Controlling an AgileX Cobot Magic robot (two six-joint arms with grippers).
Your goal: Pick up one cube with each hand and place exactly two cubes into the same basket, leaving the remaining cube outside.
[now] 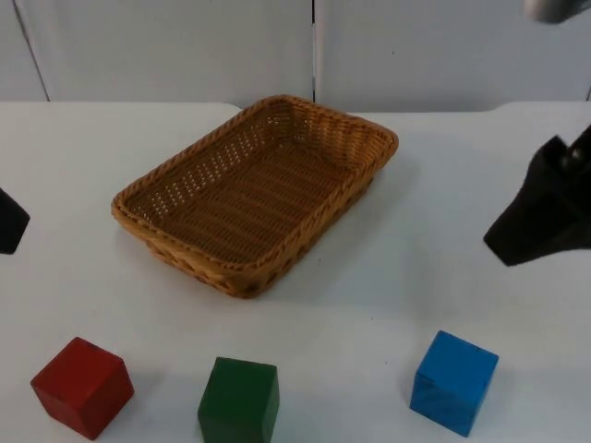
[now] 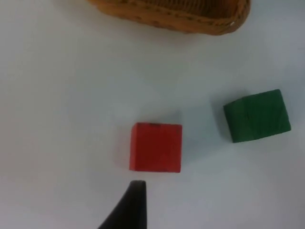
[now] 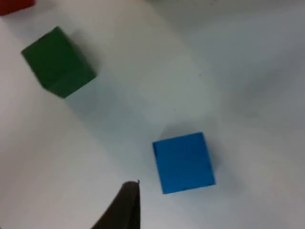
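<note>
**Approach phase, nothing picked yet**

White table top, grey partition behind. Wicker basket mid-table, no cubes in it. Red cube, green cube, blue cube in a row along the near edge, well apart. Left gripper hangs above the table near red; right gripper above blue. Can't tell if either claw is apart or together. Next, my read: descend and centre, left on red, right on blue; green stays out.

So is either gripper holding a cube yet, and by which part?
Nothing is held. The red cube, green cube and blue cube all sit on the white table, outside the woven wicker basket.
</note>
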